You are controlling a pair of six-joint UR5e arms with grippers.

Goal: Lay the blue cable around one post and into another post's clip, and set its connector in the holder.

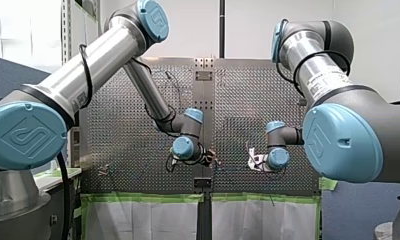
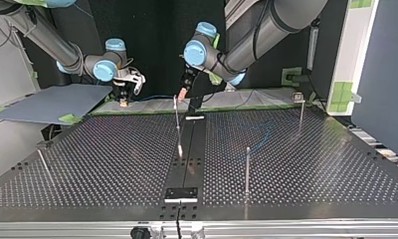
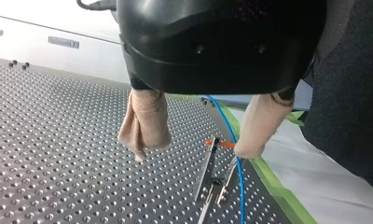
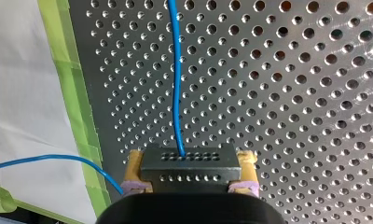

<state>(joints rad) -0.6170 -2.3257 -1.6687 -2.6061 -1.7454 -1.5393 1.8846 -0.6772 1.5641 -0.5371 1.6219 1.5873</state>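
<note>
**A:** What has my right gripper (image 4: pixel 190 170) got?

**B:** Its yellow pads are closed on the black connector (image 4: pixel 189 158), one on each end. The blue cable (image 4: pixel 176 84) leaves the connector's face and runs toward the gripper's twelve o'clock, over the perforated table (image 4: pixel 292 93). A second stretch trails off at nine o'clock, across green tape (image 4: pixel 79 116) and a white sheet (image 4: pixel 21 93).

**A:** And my left gripper (image 3: pixel 193 154)?

**B:** Its beige fingers (image 3: pixel 145 123) are spread wide, nothing is between them, and they are clear of the table. The cable passes just under one fingertip. An orange-tipped clip post (image 3: pixel 207 170) stands right beside the cable, but I cannot tell whether the cable sits in the clip.

**A:** Farther out?

**B:** In the top view, taking the table's middle as the centre, a thin post (image 2: pixel 247 169) is at four o'clock. Another post (image 2: pixel 300 112) is at two, and a black block (image 2: pixel 181 193) at six.
</note>
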